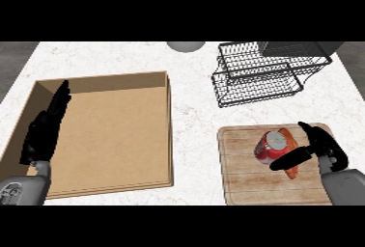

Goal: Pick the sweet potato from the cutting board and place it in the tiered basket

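Sweet potato (288, 155) — orange, tapered — is seen lying on the pale planked cutting board (246, 181), touching a red can (271, 146). Right hand (321, 147) is spread wide around it, thumb laid across. Black wire tiered basket (265, 72) sits beyond. Left hand (44, 128) is held flat, fingers straight, over a shallow cardboard box (118, 130) — marbled white counter (196, 130) beneath.
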Robot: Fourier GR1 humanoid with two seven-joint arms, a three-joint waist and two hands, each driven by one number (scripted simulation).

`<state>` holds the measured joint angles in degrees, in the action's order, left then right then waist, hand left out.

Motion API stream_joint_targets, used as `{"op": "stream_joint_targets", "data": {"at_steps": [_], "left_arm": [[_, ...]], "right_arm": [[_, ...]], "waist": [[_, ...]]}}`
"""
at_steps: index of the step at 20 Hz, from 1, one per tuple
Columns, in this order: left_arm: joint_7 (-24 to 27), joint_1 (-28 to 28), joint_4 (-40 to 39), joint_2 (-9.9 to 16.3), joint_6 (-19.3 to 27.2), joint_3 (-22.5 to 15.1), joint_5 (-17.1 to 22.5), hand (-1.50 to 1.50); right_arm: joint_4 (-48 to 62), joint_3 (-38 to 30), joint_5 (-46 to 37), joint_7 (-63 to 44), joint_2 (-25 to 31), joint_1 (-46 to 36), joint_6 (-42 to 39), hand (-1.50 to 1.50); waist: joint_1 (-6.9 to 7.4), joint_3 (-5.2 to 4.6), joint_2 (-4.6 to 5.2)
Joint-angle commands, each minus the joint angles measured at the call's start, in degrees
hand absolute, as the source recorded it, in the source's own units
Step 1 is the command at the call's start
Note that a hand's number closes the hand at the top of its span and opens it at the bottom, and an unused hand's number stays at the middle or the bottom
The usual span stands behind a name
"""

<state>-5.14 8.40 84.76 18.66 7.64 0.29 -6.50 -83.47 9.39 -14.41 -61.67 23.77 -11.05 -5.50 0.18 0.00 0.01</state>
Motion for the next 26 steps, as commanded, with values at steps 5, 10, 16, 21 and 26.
{"op": "stream_joint_targets", "data": {"at_steps": [5, 10, 16, 21, 26], "left_arm": [[2.14, 1.73, -3.75, -0.44, -2.20, 2.51, -0.74, 0.00], [2.75, 0.19, -2.48, -1.88, -0.91, 1.28, -1.63, 0.00], [2.14, 0.60, -3.10, -3.25, -0.73, 1.87, -2.63, 0.00], [2.27, -2.21, 0.46, -3.33, -1.80, 2.07, -2.95, 0.00], [1.27, 1.70, -1.17, -3.31, -2.92, 0.94, -2.59, 0.00]], "right_arm": [[4.01, -1.47, -0.98, -1.82, -3.68, 0.33, -2.53, -1.50], [4.32, 4.41, -1.59, 5.27, -1.42, 0.59, -9.39, 1.50], [5.97, -2.62, -0.91, 5.56, -2.55, -2.72, -7.02, 1.50], [-0.28, -3.11, -3.91, 2.51, -6.83, 0.17, -1.52, 1.50], [-6.73, 17.21, -14.46, 7.85, -15.33, -9.33, -2.92, 1.50]], "waist": [[-0.34, -0.01, 0.00], [-0.28, -0.02, -0.01], [-0.19, 0.00, -0.02], [-0.17, 0.00, -0.08], [2.66, -0.13, -0.22]]}}
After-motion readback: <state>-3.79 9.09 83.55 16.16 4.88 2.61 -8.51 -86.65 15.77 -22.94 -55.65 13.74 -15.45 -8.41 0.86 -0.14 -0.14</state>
